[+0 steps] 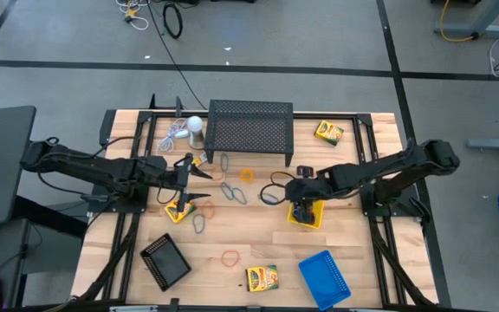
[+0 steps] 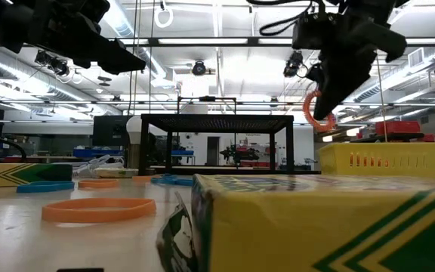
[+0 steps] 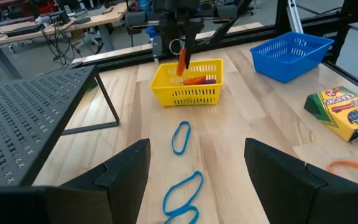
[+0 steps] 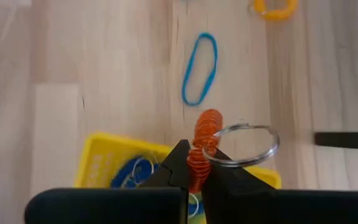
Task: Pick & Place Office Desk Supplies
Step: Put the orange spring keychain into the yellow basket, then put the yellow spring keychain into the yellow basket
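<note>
Right of centre in the high view, the right pincer [image 4: 194, 167] hangs over the yellow tray [image 1: 306, 217], pinching an orange coiled band [image 4: 202, 146] that carries a metal ring [image 4: 243, 146]. The left pincer [image 1: 191, 180], left of centre, stands spread and empty above the table [image 1: 232, 238], with blue loops [image 3: 181, 137] lying ahead of it.

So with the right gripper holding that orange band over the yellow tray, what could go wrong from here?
1. The right gripper pinches the orange rubber band above the yellow tray, near its rim; released here, the band might land outside.
2. A metal ring hangs at the fingertips and could snag the band as it drops.
3. The open left gripper hovers over the blue bands; reaching further toward the tray might crowd the right arm.
</note>
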